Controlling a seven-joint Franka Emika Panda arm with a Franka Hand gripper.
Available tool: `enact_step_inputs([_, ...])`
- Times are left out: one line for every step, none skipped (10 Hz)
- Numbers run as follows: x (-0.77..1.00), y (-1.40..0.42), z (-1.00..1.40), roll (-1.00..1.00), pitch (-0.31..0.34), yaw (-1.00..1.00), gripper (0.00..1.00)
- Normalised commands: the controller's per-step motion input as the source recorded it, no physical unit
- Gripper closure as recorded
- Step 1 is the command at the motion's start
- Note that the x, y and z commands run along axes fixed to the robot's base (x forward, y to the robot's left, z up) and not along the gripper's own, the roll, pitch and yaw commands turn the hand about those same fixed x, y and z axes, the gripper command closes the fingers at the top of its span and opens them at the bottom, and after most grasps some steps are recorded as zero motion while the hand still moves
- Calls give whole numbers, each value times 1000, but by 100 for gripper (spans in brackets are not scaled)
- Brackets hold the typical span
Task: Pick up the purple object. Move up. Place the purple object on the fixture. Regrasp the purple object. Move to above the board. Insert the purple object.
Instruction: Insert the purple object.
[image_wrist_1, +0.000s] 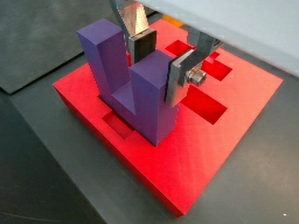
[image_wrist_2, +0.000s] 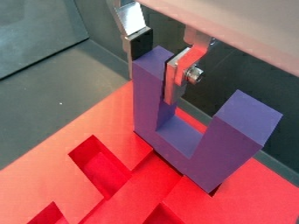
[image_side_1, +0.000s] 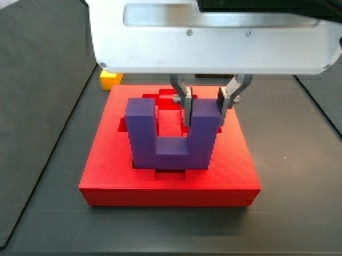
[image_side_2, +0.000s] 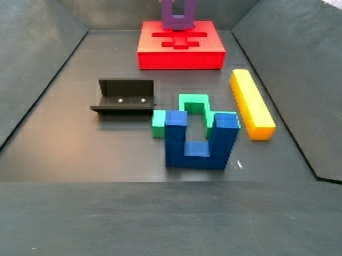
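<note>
Pincer (image_wrist_1: 162, 63) above the board (image_wrist_1: 233, 140), its two silver fingers (image_wrist_2: 177, 77) pressed against opposite faces of one prong of the purple object (image_wrist_1: 131, 83); the jaws are narrowed to the width of that prong and pinch it, as both wrist views and a side view (image_side_1: 205, 100) show. The purple object (image_side_1: 174, 130) stands upright as a U, prongs up, its base resting on the red board (image_side_1: 120, 175) at one of the darker recesses (image_wrist_2: 100, 166); the second prong (image_wrist_2: 247, 118) is free and untouched. How deep the base sits in the recess cannot be told.

In a side view the board (image_side_2: 154, 58) lies at the far end of the dark tabletop (image_side_2: 80, 150), with the purple object (image_side_2: 177, 14) on top and the pincer itself out of frame. Well apart from the board stand the fixture (image_side_2: 126, 98), a dark L-shaped bracket; a green block (image_side_2: 187, 108); a blue two-pronged piece (image_side_2: 201, 140) touching the green block; and a long yellow bar (image_side_2: 251, 102) beside them. The end of the yellow bar (image_side_1: 107, 78) shows behind the board in a side view. Only the purple object lies between the pincer and the board. No legible writing or labels appear.
</note>
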Motion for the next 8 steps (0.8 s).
enact_step_inputs([129,0,-220,0,0,0,100])
enact_step_inputs([97,0,-329,-46,0,0,100])
enact_step_inputs([66,0,-489,-81,-10,0,100])
enact_step_inputs([0,0,-703,-74,0,0,100])
enact_step_inputs([0,0,-811,-54,0,0,100])
enact_step_inputs([0,0,-886,-24,0,0,100])
enact_step_inputs([0,0,-914,-3,1,0,100])
enact_step_inputs([0,0,-417,46,7,49,100])
